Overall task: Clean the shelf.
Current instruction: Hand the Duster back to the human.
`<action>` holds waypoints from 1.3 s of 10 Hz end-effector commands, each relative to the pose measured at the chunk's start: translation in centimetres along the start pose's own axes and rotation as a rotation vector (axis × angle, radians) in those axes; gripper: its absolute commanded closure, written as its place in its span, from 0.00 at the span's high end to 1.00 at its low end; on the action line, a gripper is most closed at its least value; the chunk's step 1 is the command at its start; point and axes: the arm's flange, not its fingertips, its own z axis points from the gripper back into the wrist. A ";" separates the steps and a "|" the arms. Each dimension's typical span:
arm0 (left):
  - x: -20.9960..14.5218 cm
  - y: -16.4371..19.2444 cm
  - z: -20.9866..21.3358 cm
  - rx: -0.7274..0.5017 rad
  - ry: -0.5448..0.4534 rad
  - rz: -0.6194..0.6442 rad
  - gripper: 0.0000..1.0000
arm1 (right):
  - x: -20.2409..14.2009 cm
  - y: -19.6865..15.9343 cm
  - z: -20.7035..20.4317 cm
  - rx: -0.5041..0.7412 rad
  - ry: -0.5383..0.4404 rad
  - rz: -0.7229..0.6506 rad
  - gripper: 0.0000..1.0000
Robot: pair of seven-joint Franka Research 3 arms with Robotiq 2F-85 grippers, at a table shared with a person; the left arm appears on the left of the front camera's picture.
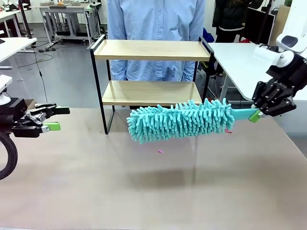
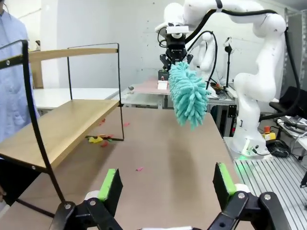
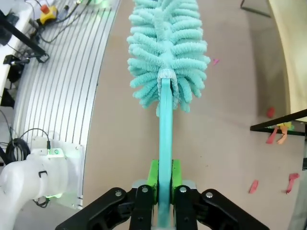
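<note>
Tabletop [image 1: 153, 191] beige, scraps [image 3: 271, 184] scattered.

Two-tier shelf [image 1: 151, 50] at the table's far side
It stood upright, two light wooden boards in a thin black frame, both boards bare.

We could make out the small coloured scraps [image 2: 98, 139] lying far ahead of the open left pincer [image 2: 166, 184], under the two-tier wooden rack with black frame [image 2: 57, 129]. The rack's near end ran off that picture's left edge.
</note>
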 end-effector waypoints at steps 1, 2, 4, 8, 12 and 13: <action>0.3 -0.2 1.5 0.018 -0.036 -0.010 1.00 | 0.2 0.5 0.4 -0.006 -0.018 0.011 0.13; 0.3 -0.2 1.5 0.018 -0.036 -0.010 1.00 | 0.2 0.5 0.4 -0.006 -0.018 0.011 0.13; 0.2 0.0 0.9 0.018 -0.014 -0.002 1.00 | 0.2 0.5 0.4 -0.006 -0.018 0.011 0.13; -0.9 -5.0 -6.9 -0.061 -0.103 -0.083 1.00 | 0.2 0.5 0.4 -0.006 -0.018 0.011 0.13; -2.4 -7.0 -14.9 -0.101 -0.098 -0.099 1.00 | 0.2 0.5 0.4 -0.006 -0.018 0.011 0.13; -2.6 -7.3 -16.3 -0.111 -0.100 -0.092 1.00 | 0.2 0.5 0.4 -0.006 -0.018 0.011 0.13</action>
